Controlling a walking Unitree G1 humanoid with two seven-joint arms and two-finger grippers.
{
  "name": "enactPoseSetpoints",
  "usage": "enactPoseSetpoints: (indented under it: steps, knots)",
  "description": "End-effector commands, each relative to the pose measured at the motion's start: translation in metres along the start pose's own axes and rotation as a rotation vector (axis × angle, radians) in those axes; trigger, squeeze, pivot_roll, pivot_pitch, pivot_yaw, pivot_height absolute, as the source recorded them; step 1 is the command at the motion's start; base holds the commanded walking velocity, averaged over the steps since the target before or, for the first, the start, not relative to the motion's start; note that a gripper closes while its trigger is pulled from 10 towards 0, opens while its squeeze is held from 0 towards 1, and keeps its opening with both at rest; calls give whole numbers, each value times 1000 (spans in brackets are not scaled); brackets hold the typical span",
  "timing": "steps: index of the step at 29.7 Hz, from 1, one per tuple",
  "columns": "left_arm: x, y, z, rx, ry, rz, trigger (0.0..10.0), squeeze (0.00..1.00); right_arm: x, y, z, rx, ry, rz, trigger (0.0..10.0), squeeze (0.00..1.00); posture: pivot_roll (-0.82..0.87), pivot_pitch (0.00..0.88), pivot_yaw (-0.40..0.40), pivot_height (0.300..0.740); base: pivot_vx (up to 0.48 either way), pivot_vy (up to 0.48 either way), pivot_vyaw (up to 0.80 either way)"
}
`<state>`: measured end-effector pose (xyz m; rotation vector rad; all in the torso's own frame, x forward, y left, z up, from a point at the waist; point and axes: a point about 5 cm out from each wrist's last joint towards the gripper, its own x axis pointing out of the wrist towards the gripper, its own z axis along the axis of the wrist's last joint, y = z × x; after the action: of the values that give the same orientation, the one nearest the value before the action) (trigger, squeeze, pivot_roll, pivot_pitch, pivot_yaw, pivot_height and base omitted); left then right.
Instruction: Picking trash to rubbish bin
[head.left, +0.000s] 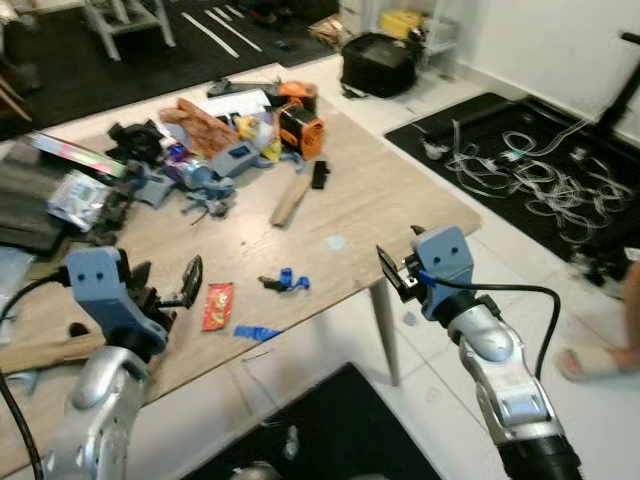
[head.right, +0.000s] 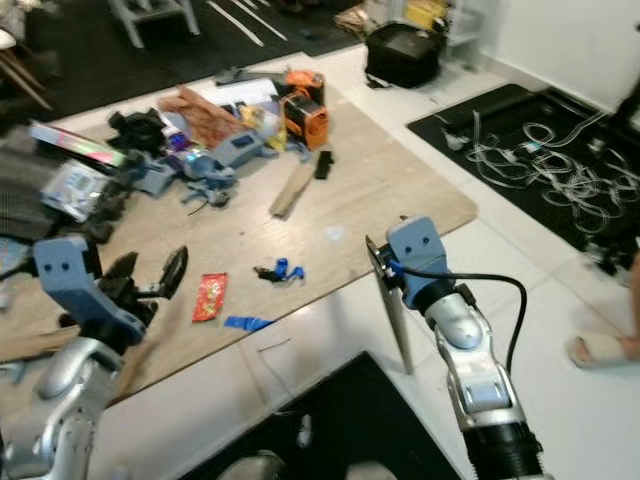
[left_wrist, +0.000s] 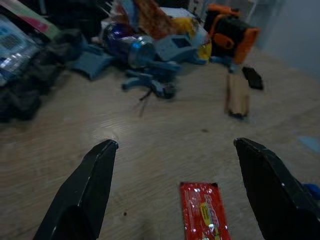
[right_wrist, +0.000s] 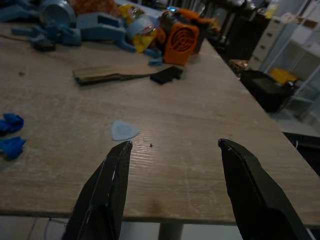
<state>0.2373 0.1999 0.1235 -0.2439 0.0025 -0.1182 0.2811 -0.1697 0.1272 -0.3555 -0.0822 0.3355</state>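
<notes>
The robot's left gripper (head.left: 168, 283) hovered with its fingers spread wide above the near edge of the wooden tabletop (head.left: 400, 200), lined up on a red snack wrapper (head.left: 217, 305) that lay flat and just short of that edge. In the left wrist view the wrapper (left_wrist: 205, 212) sat between the two black fingers (left_wrist: 85, 190), slightly nearer one than the other. The right gripper (head.left: 402, 268) hung with its fingers also apart off the tabletop's near right corner, holding nothing.

The wrapper was a long, narrow rectangle — its long axis ran roughly from the near edge toward the far edge, tilted a little, one short end pointing toward the robot. The printed side seemed to face up, though the lettering was too blurred to read.

A good pick here would likely mean centring the gripper over the wrapper, closing across its narrow width rather than along its length, and coming down low enough to catch the thin film against the wood without skidding it off the edge.

Blue scraps (head.left: 286, 281) lay just beside the wrapper, with a strip of blue tape (head.left: 257, 332) at the edge — likely candidates for later. A pile of clutter (head.left: 235, 140) crowded the far left corner.
</notes>
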Motion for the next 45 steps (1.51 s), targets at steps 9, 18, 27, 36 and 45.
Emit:
enactPoseSetpoints:
  steps: [9, 18, 27, 36, 45]
  knots:
    - [-2, 1, 0, 1, 7, 5, 10000, 0, 1, 2, 2, 12, -2, 12, 10000, 0, -146, 0, 29, 740, 0, 0, 663]
    - [-3, 1, 1, -4, -4, 1, 10000, 0, 1, 2, 3, 13, -2, 15, 10000, 0, -145, 0, 29, 740, 0, 0, 663]
    - [-3, 0, 2, -2, -8, -7, 10000, 0, 0, 3, 3, 16, -3, 17, 10000, 0, -144, 0, 30, 740, 0, 0, 663]
    - [-3, 0, 1, -7, 1, -14, 10000, 0, 0, 1, 3, 37, -6, 11, 10000, 0, -145, 0, 28, 740, 0, 0, 529]
    - [-2, -2, -2, -16, 28, -30, 10000, 0, 1, -1, 2, 39, 0, 1, 10000, 0, -147, 0, 28, 740, -321, 0, 0]
